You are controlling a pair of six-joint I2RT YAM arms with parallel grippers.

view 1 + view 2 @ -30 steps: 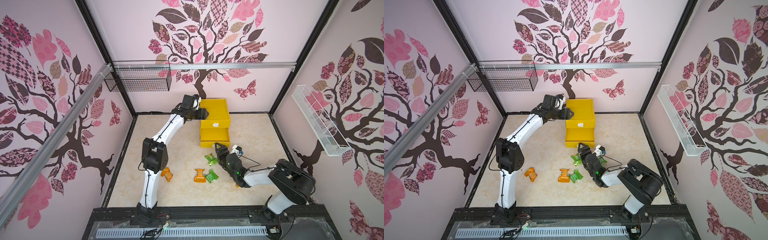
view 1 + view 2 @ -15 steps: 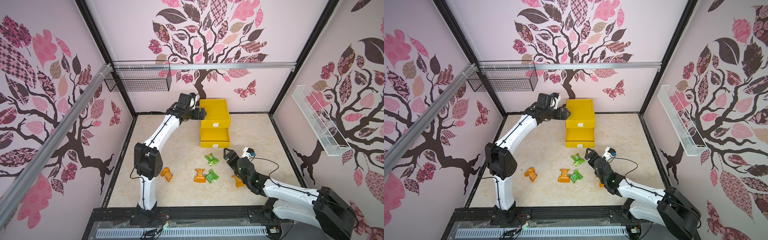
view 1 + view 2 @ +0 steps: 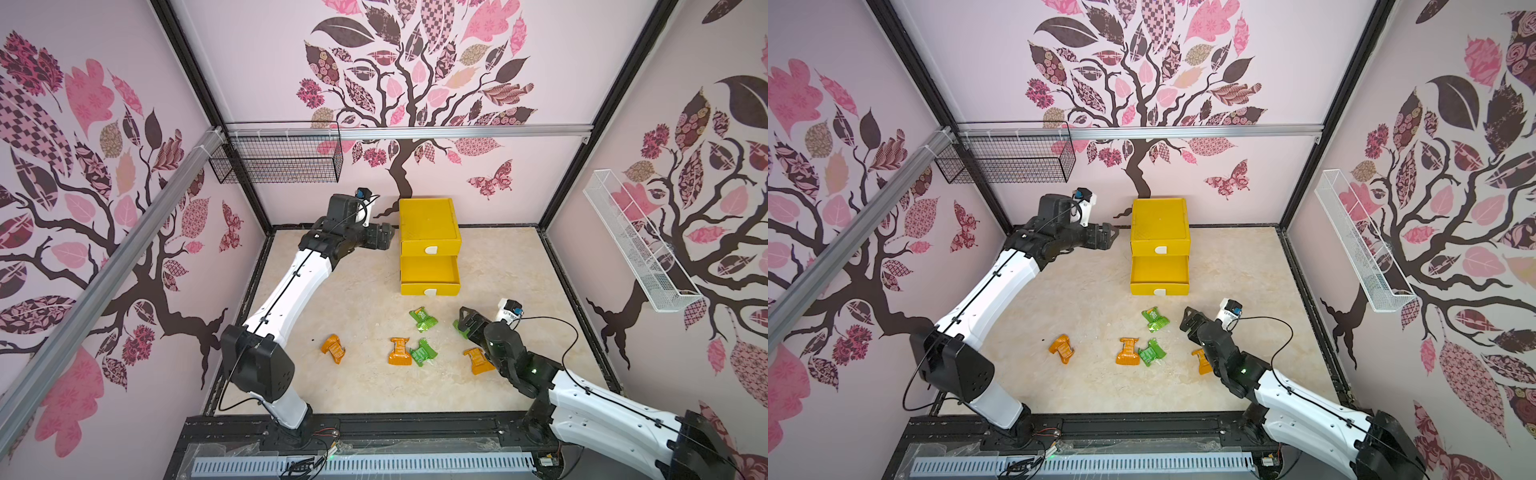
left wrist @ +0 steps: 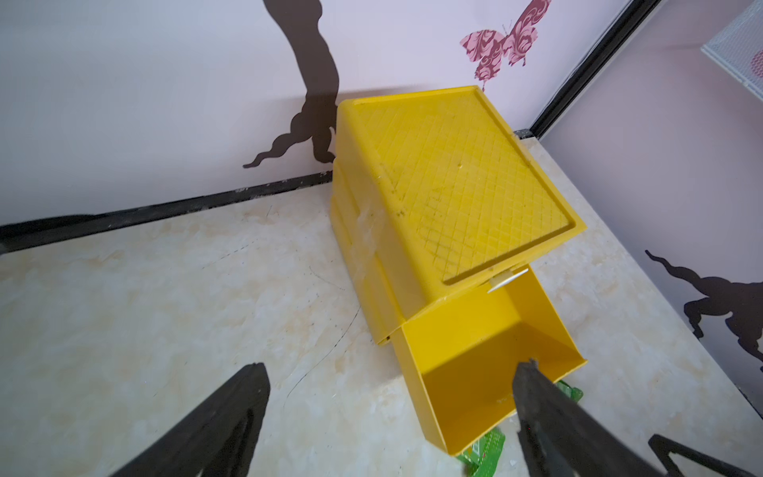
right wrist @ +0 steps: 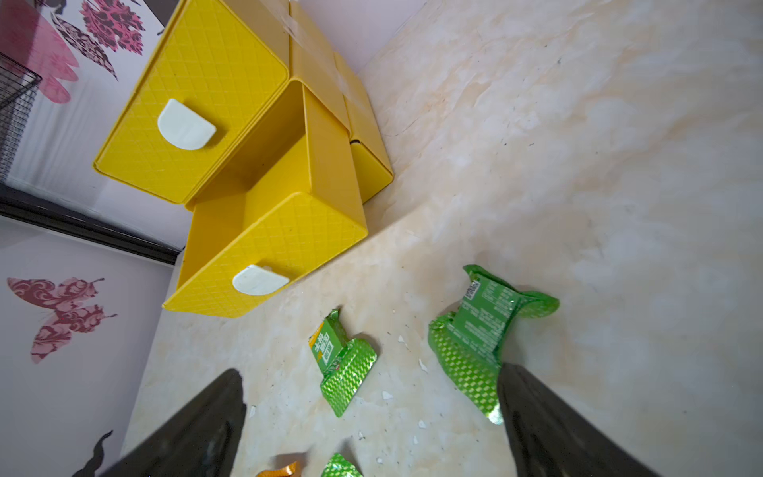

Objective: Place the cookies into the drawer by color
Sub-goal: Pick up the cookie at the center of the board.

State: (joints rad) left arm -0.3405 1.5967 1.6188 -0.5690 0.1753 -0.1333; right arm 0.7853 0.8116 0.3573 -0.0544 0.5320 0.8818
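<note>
The yellow drawer cabinet stands at the back wall; the drawer under its top one is pulled out and shows nothing inside. Three green cookies and three orange ones lie on the floor in front. No black ones show. My left gripper hangs open just left of the cabinet. My right gripper is open and low, with one finger beside a green packet.
A black wire basket hangs on the back left wall. A white wire basket hangs on the right wall. A black frame edges the beige marble floor. Small white crumbs lie among the packets.
My left gripper has drawn back leftward from the cabinet's side and opened wider. My right arm has pulled back from the drawer front toward the front right, jaws opening.
</note>
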